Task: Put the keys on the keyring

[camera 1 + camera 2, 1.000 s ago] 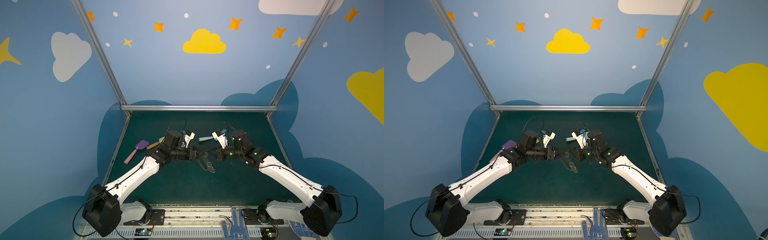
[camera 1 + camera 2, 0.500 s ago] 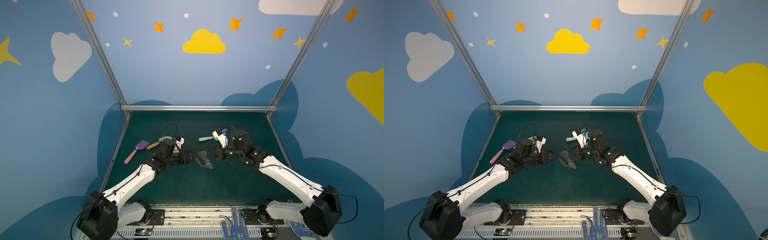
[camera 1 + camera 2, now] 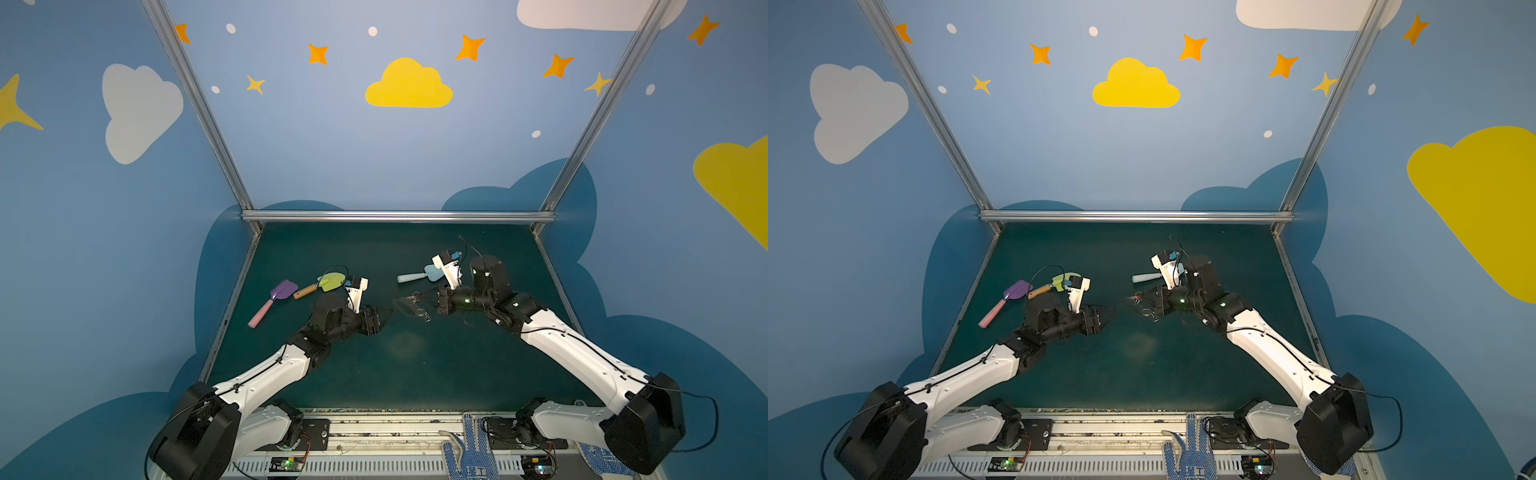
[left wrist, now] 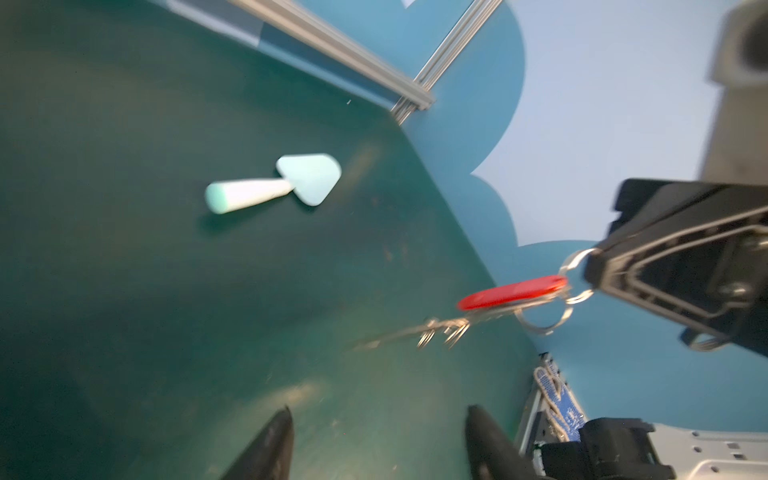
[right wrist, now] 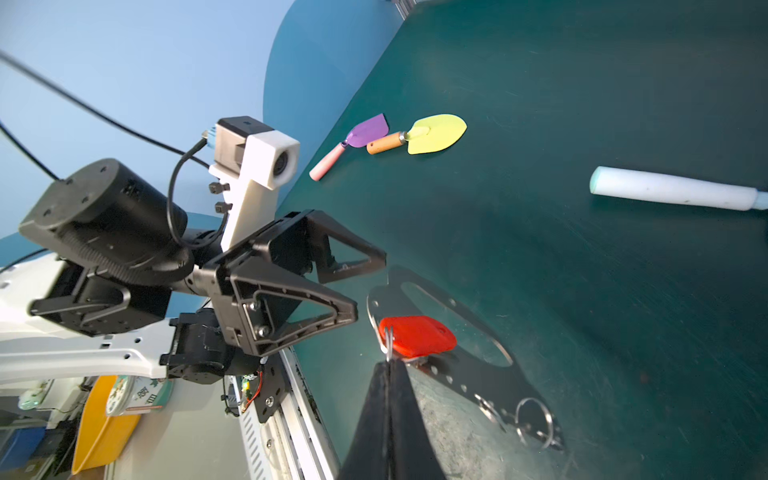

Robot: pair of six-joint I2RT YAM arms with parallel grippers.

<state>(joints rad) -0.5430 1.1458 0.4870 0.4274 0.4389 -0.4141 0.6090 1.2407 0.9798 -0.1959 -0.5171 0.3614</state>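
Note:
My right gripper point(image 5: 388, 365) is shut on a small metal ring that carries the keys point(image 5: 415, 336), a red tag with a silver key under it. The keyring point(image 5: 461, 374), a flat grey plate with an oval cut-out and loose rings point(image 5: 534, 415), lies right against the red tag, and I cannot tell whether they are joined. In the left wrist view the keys point(image 4: 513, 291) and the edge-on keyring point(image 4: 415, 330) look raised off the mat. In both top views my left gripper point(image 3: 384, 313) point(image 3: 1108, 311) stands open and empty, a short way left of the keyring point(image 3: 405, 307).
A purple shovel point(image 3: 284, 289) and a yellow-green shovel point(image 3: 331, 281) lie behind my left arm. A light-blue shovel point(image 3: 415, 276) lies behind the right gripper point(image 3: 419, 297). Blue-dotted gloves point(image 3: 469, 453) lie on the front rail. Blue walls stand on three sides of the mat.
My left gripper has left the keyring and drawn back to the left, with its jaws open. The right gripper has stayed shut on the ring, and has carried the keyring slightly right.

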